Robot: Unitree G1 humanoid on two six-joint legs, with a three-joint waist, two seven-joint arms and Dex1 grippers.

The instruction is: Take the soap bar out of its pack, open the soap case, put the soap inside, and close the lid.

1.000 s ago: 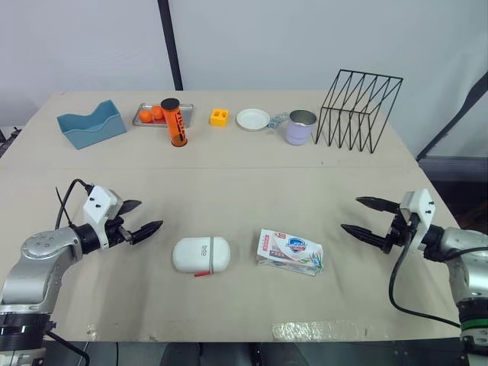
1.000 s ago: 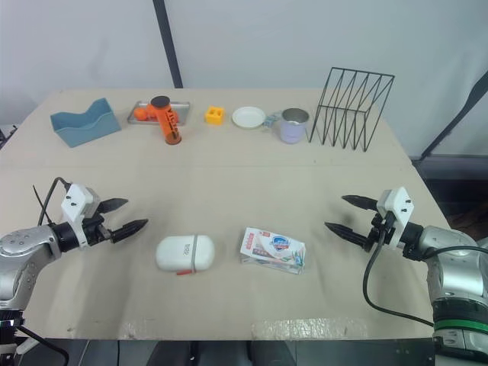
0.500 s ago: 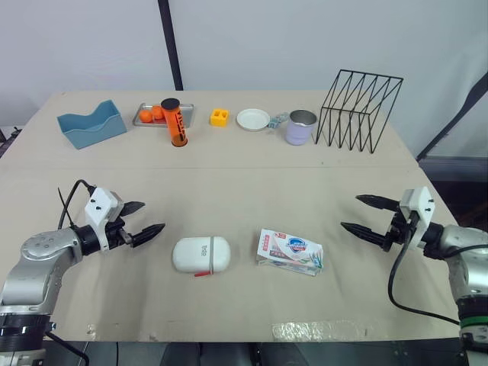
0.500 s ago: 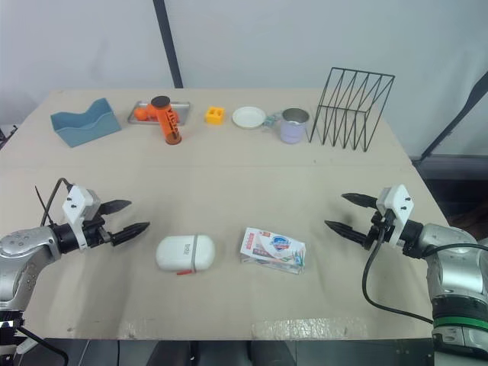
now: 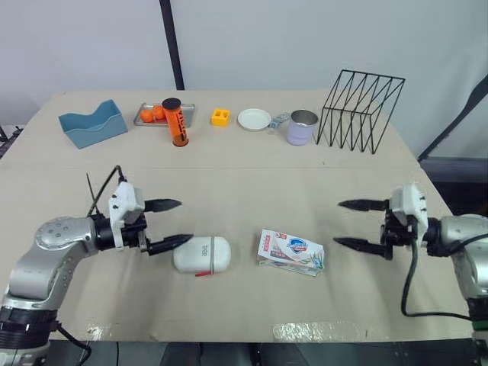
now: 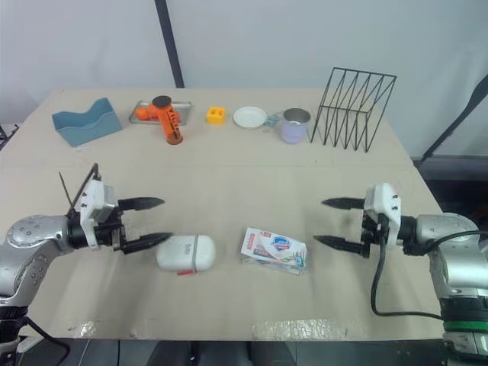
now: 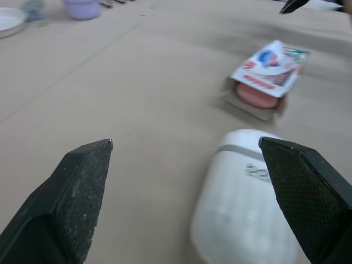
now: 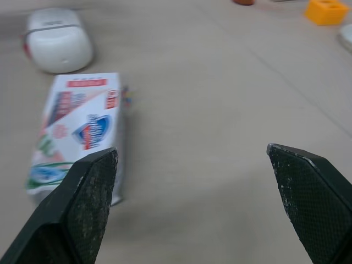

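- left arm (image 5: 55, 238): elbow bent, forearm reaching in from the robot's left toward the middle, wrist about level.
- left gripper (image 5: 185, 221): spread wide; two black fingers (image 5: 162, 204) point toward the robot's right, one farther from the body, one nearer.
- right arm (image 5: 460, 230): forearm reaching in from the robot's right.
- right gripper (image 5: 337, 223): spread wide; fingers (image 5: 363, 204) point toward the robot's left.
- the two grippers face each other tip to tip, well apart.

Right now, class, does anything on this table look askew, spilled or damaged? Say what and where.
Nothing is spilled. The soap pack lies slightly askew beside the closed soap case, and one end is already open, with the pink soap bar showing inside.
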